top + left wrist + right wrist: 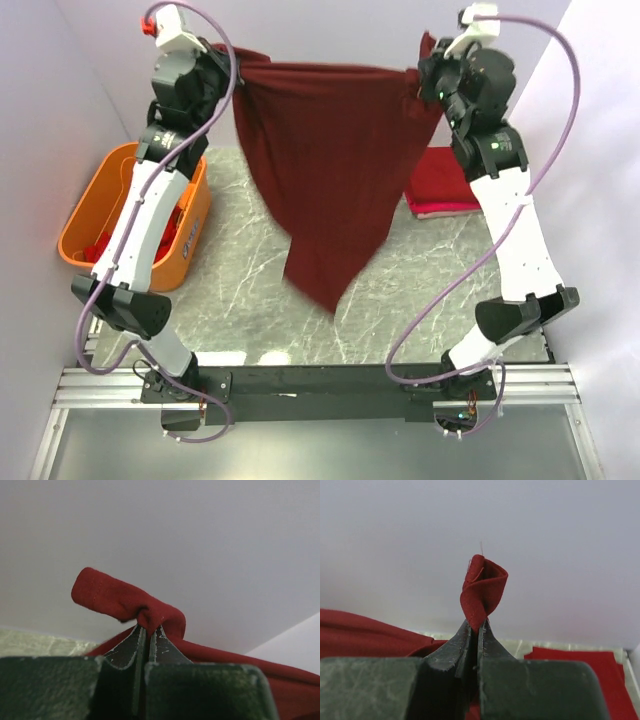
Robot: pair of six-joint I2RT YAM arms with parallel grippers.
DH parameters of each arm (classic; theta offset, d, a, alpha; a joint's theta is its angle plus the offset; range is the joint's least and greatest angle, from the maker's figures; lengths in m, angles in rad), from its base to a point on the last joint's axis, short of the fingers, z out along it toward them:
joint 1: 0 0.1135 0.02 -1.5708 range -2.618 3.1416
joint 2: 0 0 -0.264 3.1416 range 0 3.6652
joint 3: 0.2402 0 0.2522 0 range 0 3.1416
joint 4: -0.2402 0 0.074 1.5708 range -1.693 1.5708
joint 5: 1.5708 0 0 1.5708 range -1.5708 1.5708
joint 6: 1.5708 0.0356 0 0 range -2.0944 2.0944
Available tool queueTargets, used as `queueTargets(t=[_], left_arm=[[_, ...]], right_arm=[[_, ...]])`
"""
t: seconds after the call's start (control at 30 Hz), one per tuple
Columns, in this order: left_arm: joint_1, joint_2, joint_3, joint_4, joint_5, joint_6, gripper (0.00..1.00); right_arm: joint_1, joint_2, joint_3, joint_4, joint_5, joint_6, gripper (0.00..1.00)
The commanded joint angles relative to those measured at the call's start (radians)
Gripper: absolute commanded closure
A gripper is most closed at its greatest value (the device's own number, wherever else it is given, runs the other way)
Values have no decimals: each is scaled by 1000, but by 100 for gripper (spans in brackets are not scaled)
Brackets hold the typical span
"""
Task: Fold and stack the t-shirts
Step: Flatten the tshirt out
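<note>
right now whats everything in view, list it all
held t-shirt: one, dark maroon, hanging above the table, stretched between both grippers
folded t-shirt pile: count cannot be told, brighter red, far right of the table, beside the right arm
plastic tub: one, orange, left side of the table
cloth in tub: count unclear, red, mostly hidden by the left arm
table: one, grey-green marble pattern
left gripper: one, dark, shut on a bunched edge of the held t-shirt
right gripper: one, dark, shut on the opposite edge

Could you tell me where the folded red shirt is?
In the top view, the folded red shirt lies far right on the table, beside the right arm.
</note>
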Motion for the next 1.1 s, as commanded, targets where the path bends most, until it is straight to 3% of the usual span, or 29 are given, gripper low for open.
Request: queueTargets(t=[0.0,0.17,0.3,0.47,0.57,0.67,0.83,1.07], left_arm=[[15,-43,179,20,-87,67,99],[10,-242,-72,121,-79,42,99],[-25,-391,-250,91,-113,9,99],[-116,-576,-368,9,-130,-53,99],[-149,-653,-403,32,17,-76,99],[-160,-682,-373,9,63,-100,99],[-162,-657,-364,-15,28,-104,99],[-162,-326,-344,-161,-182,-111,99]], right_arm=[[-14,-63,218,17,4,-46,100],[-14,-224,89,52,9,-67,100],[-14,-365,-33,65,1,-58,100],[-14,-523,-107,10,-5,-58,100],[-14,-583,-89,-12,-34,-58,100],[-14,-611,-63,5,-28,-70,100],[-12,-545,8,35,136,-147,100],[-34,-165,43,22,397,-172,100]])
